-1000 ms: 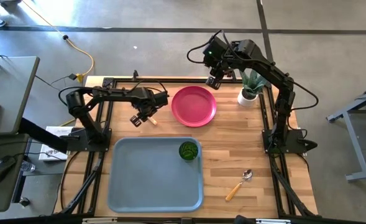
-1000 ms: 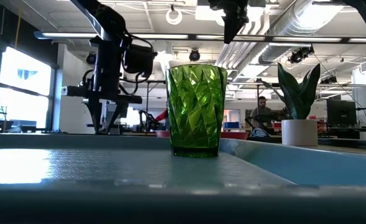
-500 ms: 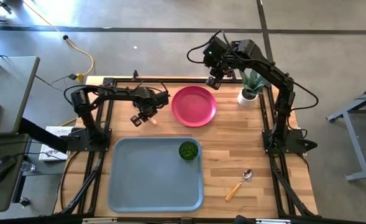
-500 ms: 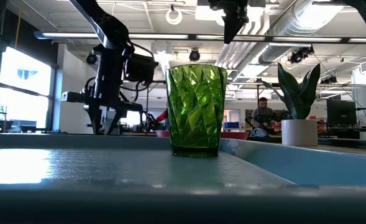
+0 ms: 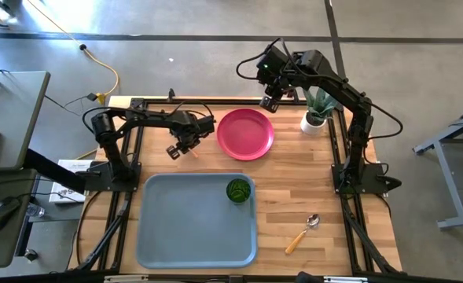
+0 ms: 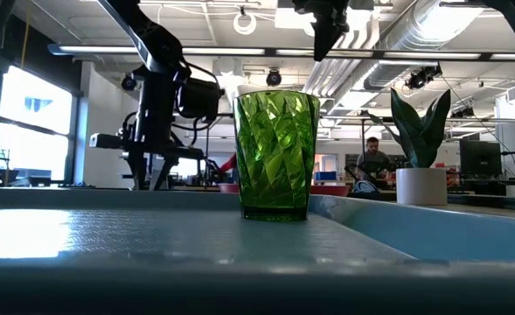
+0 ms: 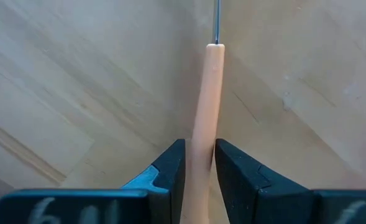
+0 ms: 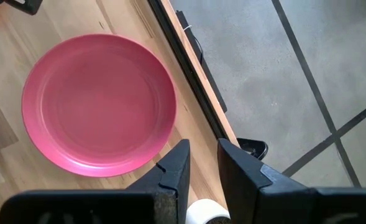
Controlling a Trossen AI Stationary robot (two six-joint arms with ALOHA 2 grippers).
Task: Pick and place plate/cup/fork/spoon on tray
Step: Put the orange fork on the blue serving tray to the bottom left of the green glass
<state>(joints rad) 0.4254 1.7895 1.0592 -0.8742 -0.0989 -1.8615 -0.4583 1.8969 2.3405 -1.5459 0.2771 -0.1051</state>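
Jaws of the left gripper narrowly straddle the fork handle, seemingly touching; right gripper narrow, empty, above the plate.

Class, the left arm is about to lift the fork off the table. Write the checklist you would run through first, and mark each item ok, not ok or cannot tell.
1. Fork handle sits between the left gripper fingers: ok.
2. Fingers firmly clamped on the handle: cannot tell; they stand close at either side.
3. Bare space on the tray for the fork: ok; only the cup stands on it, at one corner.
4. Right gripper out of the way: ok; it hangs above the far rim of the plate.
5. Plate clear of the fork: ok.
6. Spoon untouched, beside the tray: ok.
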